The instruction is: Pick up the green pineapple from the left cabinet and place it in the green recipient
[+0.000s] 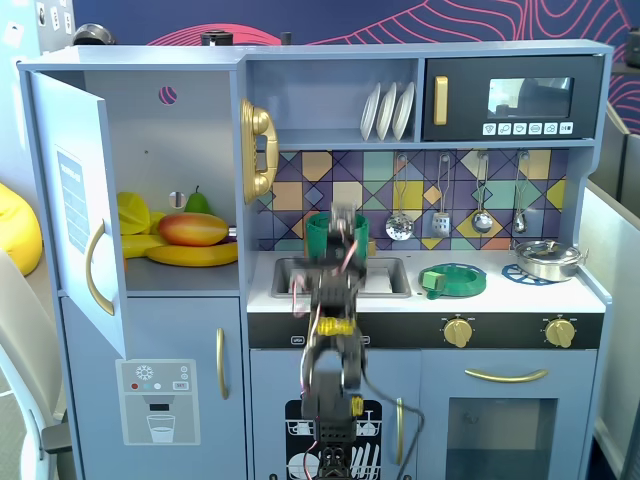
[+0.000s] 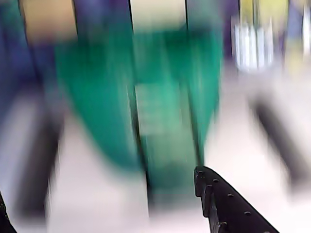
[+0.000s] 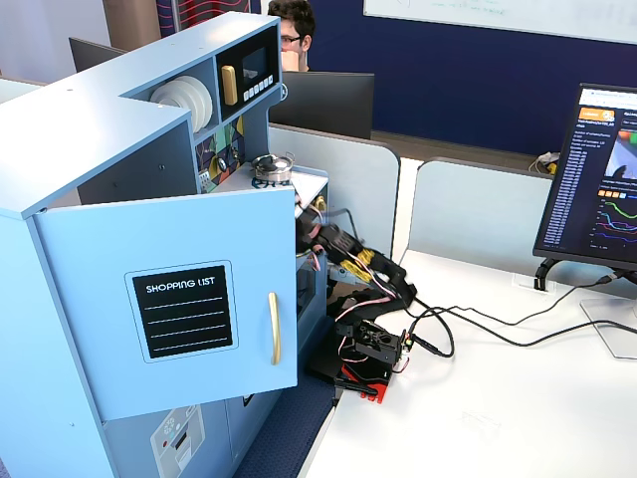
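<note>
We see cabinet door [image 3: 169, 299] open, "SHOPPING LIST" label [image 3: 184, 311], gold handle [image 3: 273, 328] | arm [image 3: 363, 284] reaching toward the kitchen counter, gripper hidden behind the door | monitor [image 3: 597, 179] at right on table [image 3: 478, 418]

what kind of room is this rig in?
Probably an open-plan office, not a kitchen: the toy kitchen stands against a white desk with grey partition panels, a monitor showing charts, and a seated person behind.
</note>
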Tool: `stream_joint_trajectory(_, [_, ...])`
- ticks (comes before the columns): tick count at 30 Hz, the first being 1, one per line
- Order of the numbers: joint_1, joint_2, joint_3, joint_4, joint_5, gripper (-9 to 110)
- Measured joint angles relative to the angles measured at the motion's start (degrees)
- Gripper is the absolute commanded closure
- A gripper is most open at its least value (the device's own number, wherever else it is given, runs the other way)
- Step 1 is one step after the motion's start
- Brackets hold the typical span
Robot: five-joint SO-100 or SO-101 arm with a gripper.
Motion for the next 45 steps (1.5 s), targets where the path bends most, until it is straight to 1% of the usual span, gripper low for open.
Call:
stream_joint_trajectory(5, [0.6, 14.7, 16.7, 11.0, 2.3, 56])
stream_joint_trajectory(8, [0.5, 20.2, 23.6, 14.7, 3.3, 58])
stream_joint_trajectory(15, [0.5, 29.1, 37.8, 22.5, 5.8, 68])
stream_joint_trajectory(19, [0.5, 30.3, 42.1, 27.5, 8.2, 71])
stream_joint_trajectory(22, [0.4, 30.9, 42.9, 32.3, 8.3, 72])
stream_joint_trajectory(25, [-0.6, 31.5, 43.0, 40.2, 3.4, 72])
stream_joint_trajectory(29, [-0.7, 31.7, 43.2, 46.8, 2.4, 73])
stream_joint_trajectory(45, [-0.7, 31.9, 43.1, 48.1, 1.8, 75])
